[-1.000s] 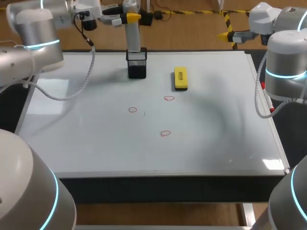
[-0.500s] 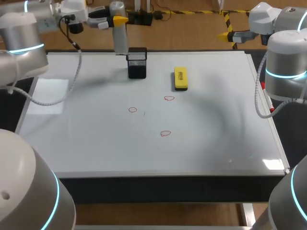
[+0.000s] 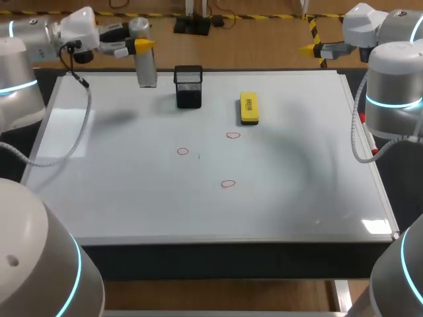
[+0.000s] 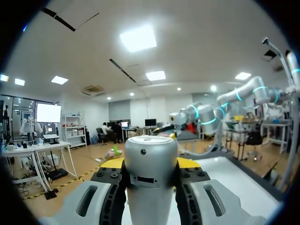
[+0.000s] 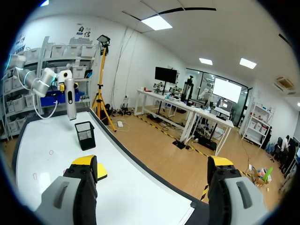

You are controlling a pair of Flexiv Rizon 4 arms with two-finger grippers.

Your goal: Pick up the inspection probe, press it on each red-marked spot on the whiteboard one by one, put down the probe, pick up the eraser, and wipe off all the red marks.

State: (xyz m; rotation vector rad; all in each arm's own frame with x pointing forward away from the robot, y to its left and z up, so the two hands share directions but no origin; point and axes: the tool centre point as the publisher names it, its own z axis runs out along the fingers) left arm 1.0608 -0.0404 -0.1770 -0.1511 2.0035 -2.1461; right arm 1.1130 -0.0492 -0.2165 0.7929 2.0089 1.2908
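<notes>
My left gripper (image 3: 142,46) is shut on the inspection probe (image 3: 145,63), a grey cylinder hanging upright over the whiteboard's (image 3: 297,198) far left, left of the black mesh holder (image 3: 189,86). In the left wrist view the probe (image 4: 151,178) fills the gap between the fingers of the left gripper (image 4: 151,165). Three red marks (image 3: 183,151) (image 3: 232,136) (image 3: 228,184) are drawn mid-board. The yellow eraser (image 3: 249,107) lies right of the holder. My right gripper (image 3: 314,47) stands open beyond the far right corner; its own view, around the gripper (image 5: 152,164), shows the probe (image 5: 70,101) and holder (image 5: 85,135) far ahead.
The whiteboard covers nearly the whole table, with bare board at the front and right. My right arm's column (image 3: 393,92) stands by the board's right edge. The left arm's cable (image 3: 79,125) droops over the left part of the board.
My left arm has carried the probe leftward, away from above the black holder. The right arm has stayed still.
</notes>
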